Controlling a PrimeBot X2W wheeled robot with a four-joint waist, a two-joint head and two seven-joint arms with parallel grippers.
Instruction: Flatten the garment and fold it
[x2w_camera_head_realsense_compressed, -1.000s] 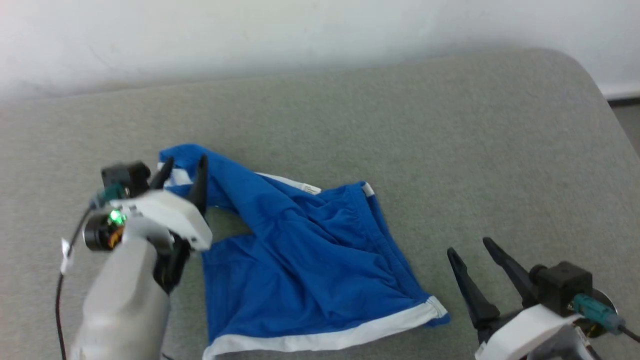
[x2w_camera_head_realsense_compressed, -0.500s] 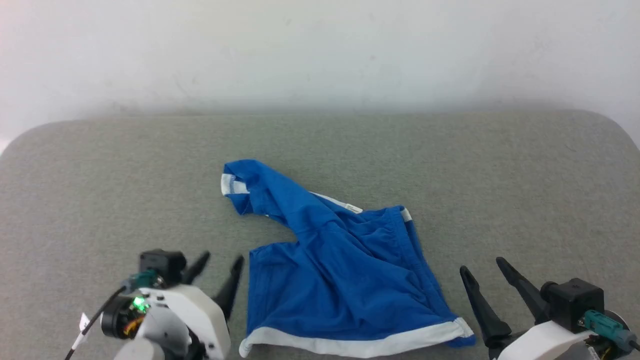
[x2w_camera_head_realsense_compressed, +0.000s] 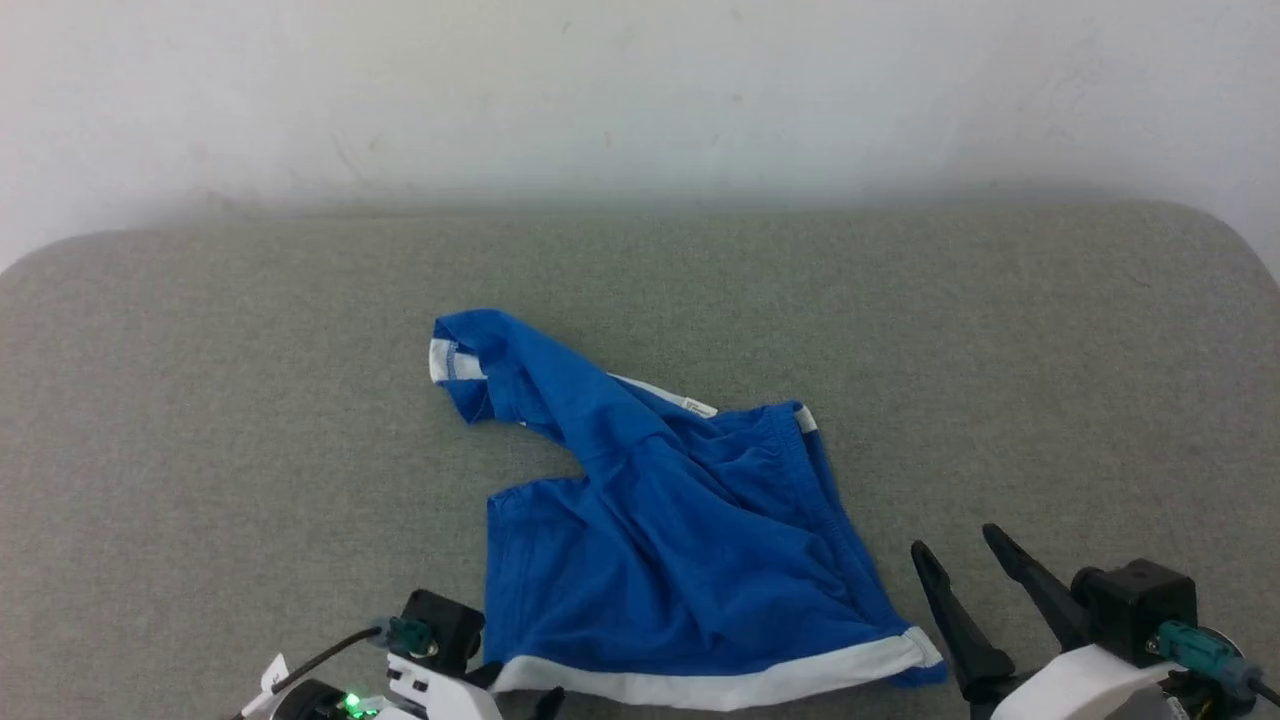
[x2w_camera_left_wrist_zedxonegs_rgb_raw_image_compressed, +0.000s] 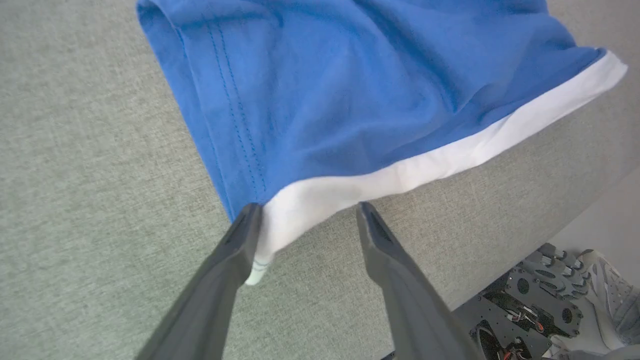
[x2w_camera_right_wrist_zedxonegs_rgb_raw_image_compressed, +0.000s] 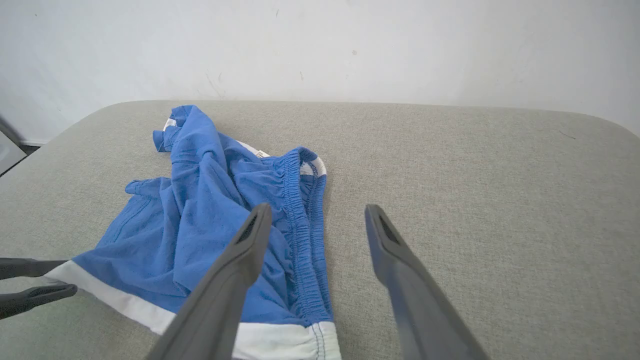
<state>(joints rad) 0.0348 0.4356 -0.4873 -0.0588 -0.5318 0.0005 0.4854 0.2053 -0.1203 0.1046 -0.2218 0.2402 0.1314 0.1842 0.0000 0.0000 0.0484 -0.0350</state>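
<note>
The garment (x2w_camera_head_realsense_compressed: 660, 540), bright blue shorts with white bands, lies wrinkled in the middle of the grey padded table (x2w_camera_head_realsense_compressed: 1000, 330). One leg is twisted toward the far left and ends in a white cuff (x2w_camera_head_realsense_compressed: 452, 362). My left gripper (x2w_camera_left_wrist_zedxonegs_rgb_raw_image_compressed: 308, 209) is open, its two fingers straddling the near-left corner of the white hem (x2w_camera_left_wrist_zedxonegs_rgb_raw_image_compressed: 320, 197), which lies between them on the table. The left wrist (x2w_camera_head_realsense_compressed: 440, 690) shows at the head view's bottom edge. My right gripper (x2w_camera_head_realsense_compressed: 952, 545) stands open just right of the garment's near-right corner, holding nothing. From its wrist, the right gripper (x2w_camera_right_wrist_zedxonegs_rgb_raw_image_compressed: 317, 210) faces the elastic waistband (x2w_camera_right_wrist_zedxonegs_rgb_raw_image_compressed: 300, 210).
A white wall (x2w_camera_head_realsense_compressed: 640, 90) runs along the table's far edge. The table's near edge and my base (x2w_camera_left_wrist_zedxonegs_rgb_raw_image_compressed: 540, 295) show below the left gripper. Bare grey surface spreads to the left (x2w_camera_head_realsense_compressed: 200, 420) and right of the garment.
The head camera has shifted. My left gripper has drawn back from the garment's far-left cuff to the near-left hem corner, staying open. The right gripper has hardly moved.
</note>
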